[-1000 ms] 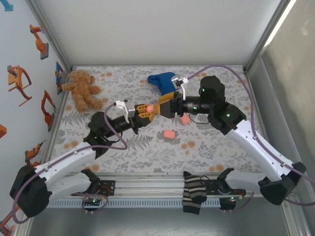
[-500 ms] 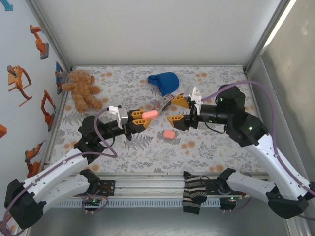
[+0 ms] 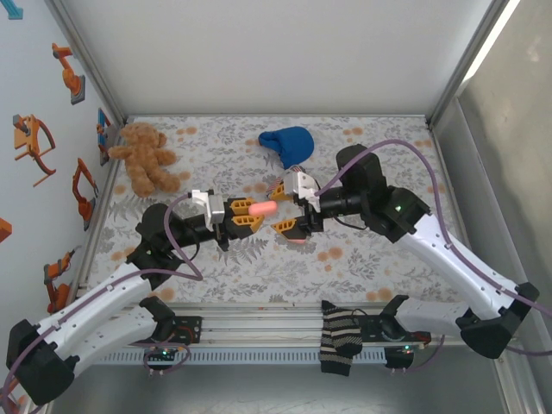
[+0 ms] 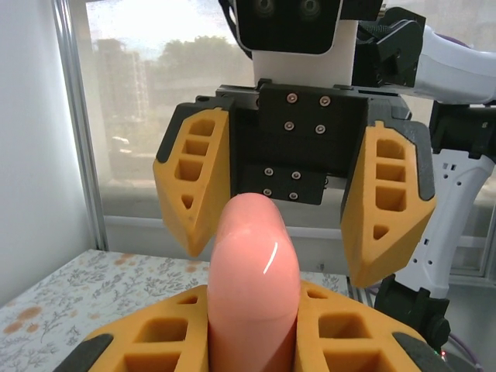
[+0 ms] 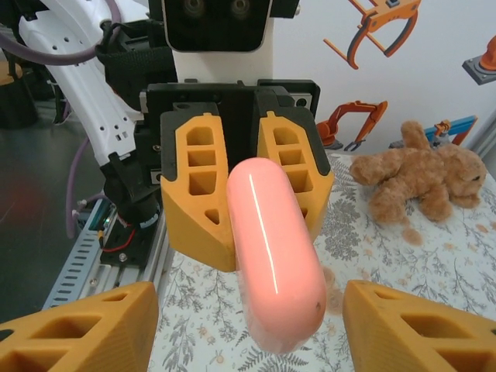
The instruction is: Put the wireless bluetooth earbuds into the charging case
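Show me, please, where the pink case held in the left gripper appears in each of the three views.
Top view: the pink case is at the centre, above the table, clamped in the left gripper.
Left wrist view: bottom centre, standing up between the near orange fingers.
Right wrist view: centre, its rounded end towards the camera, in front of the left gripper.
Shared landmark: the floral table cover, seen below the case in every view.

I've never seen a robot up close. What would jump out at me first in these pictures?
Above the middle of the table, the left pincer grips a glossy pink case, and the right pincer faces it nose to nose with its jaws spread wide. Next you would notice the brown teddy bear lying at the far left and the striped sock draped over the near rail.
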Controlling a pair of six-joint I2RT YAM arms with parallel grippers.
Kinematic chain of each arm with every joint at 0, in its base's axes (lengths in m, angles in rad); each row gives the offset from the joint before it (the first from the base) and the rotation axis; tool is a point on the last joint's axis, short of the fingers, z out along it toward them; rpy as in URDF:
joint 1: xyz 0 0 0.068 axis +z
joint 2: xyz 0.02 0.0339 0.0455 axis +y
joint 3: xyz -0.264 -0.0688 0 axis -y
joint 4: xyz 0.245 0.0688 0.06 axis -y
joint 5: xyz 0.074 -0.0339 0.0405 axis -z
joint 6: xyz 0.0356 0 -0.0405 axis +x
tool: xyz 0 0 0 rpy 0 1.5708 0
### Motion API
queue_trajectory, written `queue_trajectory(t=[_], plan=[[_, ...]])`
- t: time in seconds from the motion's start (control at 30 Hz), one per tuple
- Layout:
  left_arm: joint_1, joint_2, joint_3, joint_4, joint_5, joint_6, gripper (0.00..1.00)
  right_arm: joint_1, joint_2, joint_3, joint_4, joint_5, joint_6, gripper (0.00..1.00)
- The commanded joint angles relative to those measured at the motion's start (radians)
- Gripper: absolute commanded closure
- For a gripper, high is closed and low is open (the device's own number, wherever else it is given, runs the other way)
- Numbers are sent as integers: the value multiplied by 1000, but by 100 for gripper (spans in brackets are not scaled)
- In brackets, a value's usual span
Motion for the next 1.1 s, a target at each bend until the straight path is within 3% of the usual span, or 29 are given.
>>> queue_trajectory(t=[0.0, 0.43, 0.7, 0.77, 0.87, 0.93, 1.07], plan=[[2, -24, 30, 10, 25, 26, 100, 14, 11, 41, 28, -19, -24, 41], [3, -29, 31, -9, 22, 39, 100, 18, 18, 42, 46, -14, 6, 62], [3, -20, 29, -6, 17, 39, 99, 18, 26, 42, 52, -10, 48, 80], [2, -23, 28, -9, 12, 40, 94, 18, 23, 37, 50, 1, 55, 83], [3, -30, 28, -23, -6, 49, 79, 18, 22, 33, 40, 30, 70, 85], [3, -38, 29, -54, -20, 60, 63, 18, 22, 28, 32, 62, 82, 86], [2, -73, 23, -150, -91, 95, 47, 18, 24, 9, 28, 115, 118, 88]])
